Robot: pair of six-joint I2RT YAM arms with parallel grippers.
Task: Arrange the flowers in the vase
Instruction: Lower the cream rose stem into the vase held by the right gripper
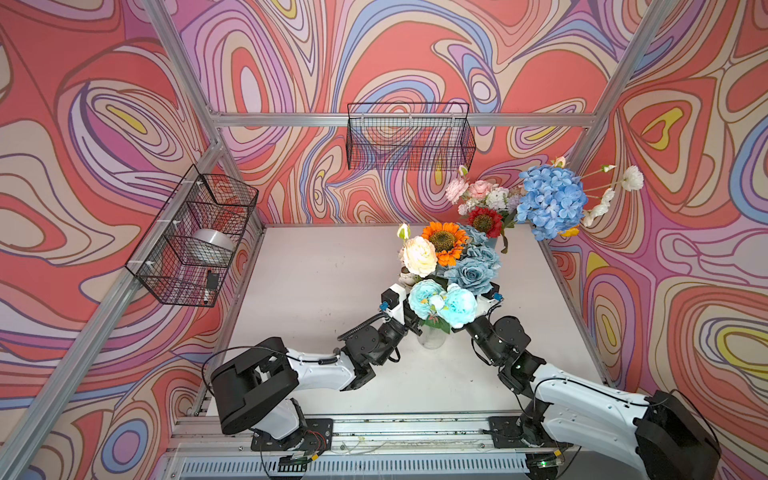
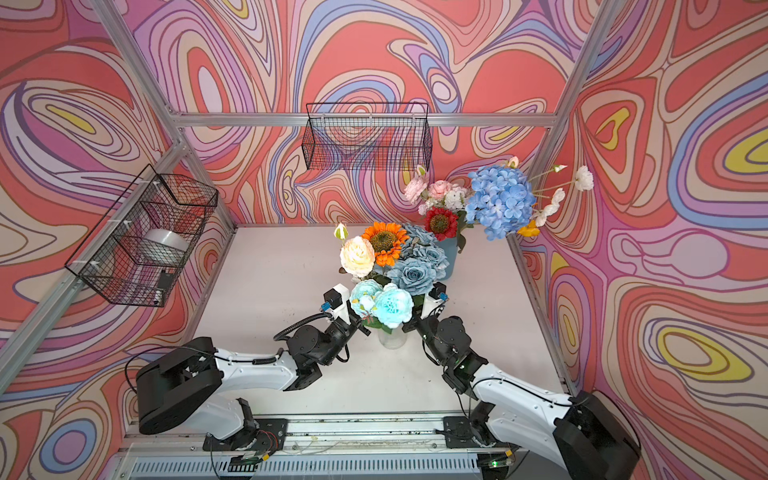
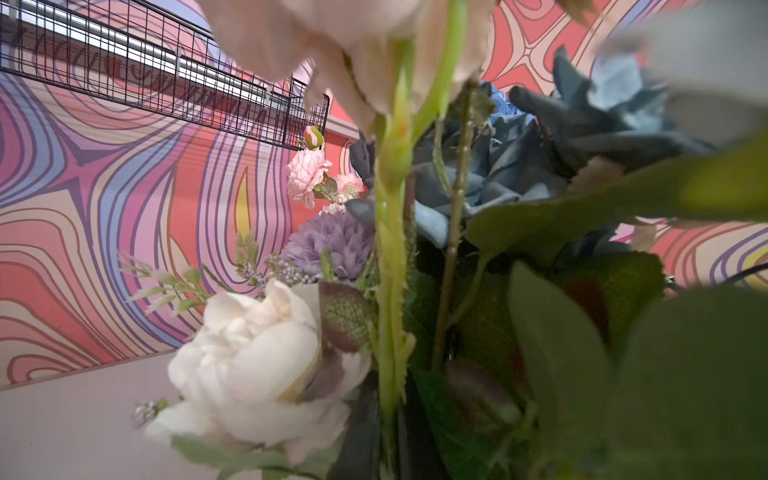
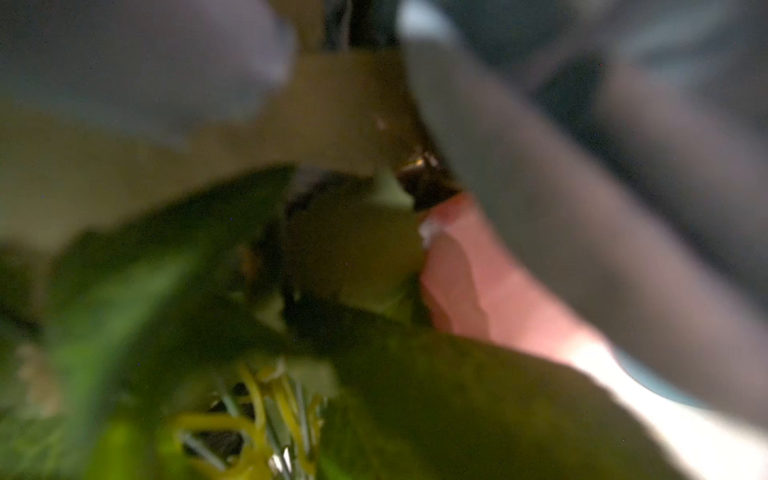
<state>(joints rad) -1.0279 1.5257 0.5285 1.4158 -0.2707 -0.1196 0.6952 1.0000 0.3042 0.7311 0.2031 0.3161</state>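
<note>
Green stem point(image 3: 390, 257) right at the clenched left gripper point(image 3: 387, 424); right gripper point(image 1: 483, 302) half under pale-blue blooms point(image 1: 440, 301), grip untellable.

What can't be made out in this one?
Jaws of both arms: under the pale blue blooms, both top views.
Glass vase mouth: covered by the same blooms, both top views.
Right wrist view: blurred throughout, foliage against the lens.
Dark item in the side basket: too small, top views.

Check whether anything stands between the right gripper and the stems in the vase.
Yes. In both top views the aqua blooms and blue roses over the vase hide the right gripper's tip; its wrist view shows only blurred leaves close to the lens. Whether it holds anything cannot be told.
</note>
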